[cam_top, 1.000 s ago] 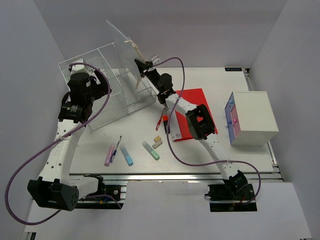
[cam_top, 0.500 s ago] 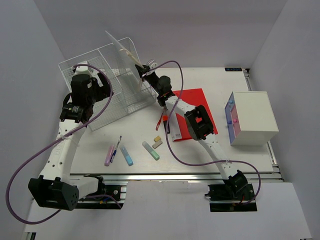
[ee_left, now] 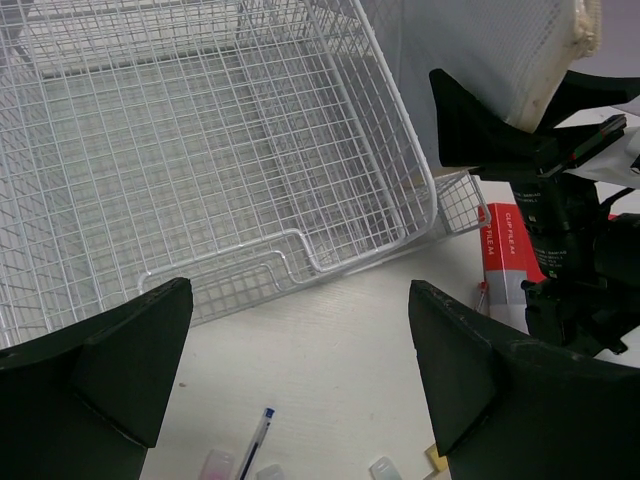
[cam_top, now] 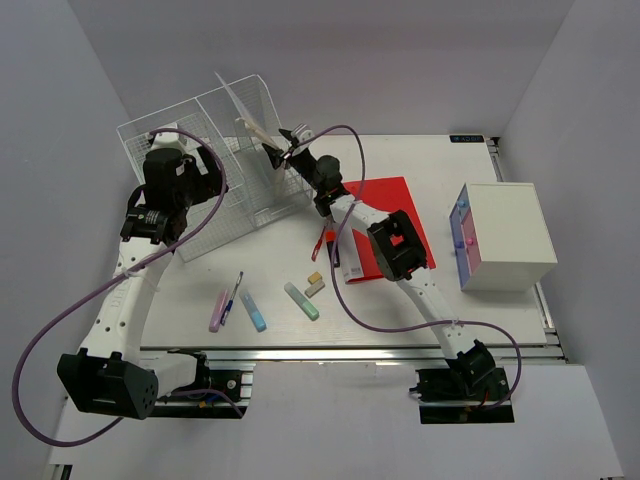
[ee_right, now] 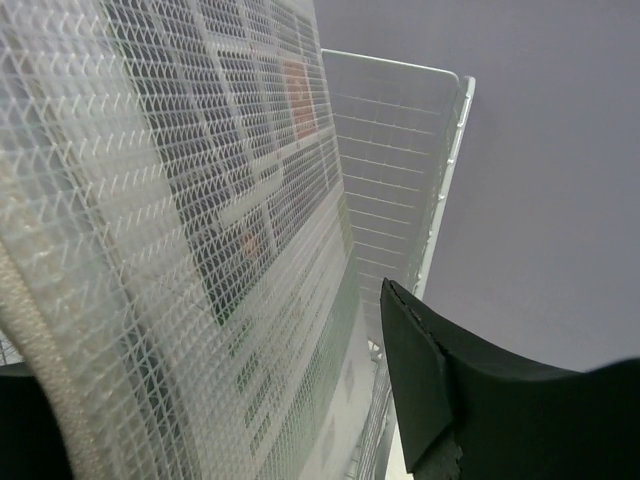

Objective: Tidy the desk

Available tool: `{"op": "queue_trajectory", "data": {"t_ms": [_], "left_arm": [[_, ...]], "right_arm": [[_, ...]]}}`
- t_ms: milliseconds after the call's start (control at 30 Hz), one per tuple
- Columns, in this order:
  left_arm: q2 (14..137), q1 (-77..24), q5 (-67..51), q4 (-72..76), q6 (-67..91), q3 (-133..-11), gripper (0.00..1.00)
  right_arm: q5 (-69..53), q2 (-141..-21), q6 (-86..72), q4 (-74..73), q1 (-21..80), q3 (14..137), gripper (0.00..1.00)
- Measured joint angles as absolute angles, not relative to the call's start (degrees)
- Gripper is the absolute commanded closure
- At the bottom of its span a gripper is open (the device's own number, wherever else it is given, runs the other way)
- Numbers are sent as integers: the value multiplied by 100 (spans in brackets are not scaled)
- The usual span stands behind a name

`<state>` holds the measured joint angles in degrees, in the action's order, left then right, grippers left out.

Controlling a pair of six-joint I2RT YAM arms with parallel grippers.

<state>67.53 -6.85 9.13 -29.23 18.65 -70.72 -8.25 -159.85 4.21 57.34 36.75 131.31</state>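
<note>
The white desk (cam_top: 430, 165) carries a wire-mesh organizer (cam_top: 160, 135) at its back left. A translucent mesh pouch (cam_top: 243, 110) stands tilted at the organizer's right end; its lower edge is hidden. My right gripper (cam_top: 278, 152) is at the pouch's beige edge. In the right wrist view the pouch (ee_right: 180, 200) lies close by the left finger and the right finger (ee_right: 420, 370) stands well apart, so the right gripper (ee_right: 200, 350) is open. My left gripper (ee_left: 298, 292) hangs wide open and holds nothing, over the organizer's (ee_left: 200, 150) front edge.
A red folder (cam_top: 390, 205) and a red pen (cam_top: 322, 240) lie mid-desk. A white drawer box (cam_top: 510, 235) stands at the right. Near the front lie a pink highlighter (cam_top: 218, 310), a blue pen (cam_top: 233, 298), a blue highlighter (cam_top: 253, 311), a green highlighter (cam_top: 301, 301) and small blocks (cam_top: 315, 283).
The right arm lowered the pouch, and its jaws have opened off the pouch. The pouch now stands steeper. The left arm has barely moved.
</note>
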Motion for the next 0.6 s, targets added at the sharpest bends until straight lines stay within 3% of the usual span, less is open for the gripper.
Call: {"op": "queue_trajectory", "data": {"t_ms": [100, 200, 467, 533, 600], "left_arm": [[6753, -685, 843, -2936, 1868, -7072, 2], [6755, -685, 764, -2928, 1870, -7072, 2], [6831, -685, 510, -2864, 1909, -7072, 2], [6836, -685, 480, -2851, 1916, -7072, 2], [6847, -685, 443, -2821, 1938, -7072, 2]], "right_arm": [[-832, -15926, 340, 5793, 3677, 12951, 26], [-860, -15727, 198, 5837, 3675, 12523, 12], [-941, -14800, -130, 5920, 3673, 11537, 11], [-945, -14623, -172, 6031, 3675, 11450, 18], [-937, -14523, -231, 6084, 3673, 11461, 41]]}}
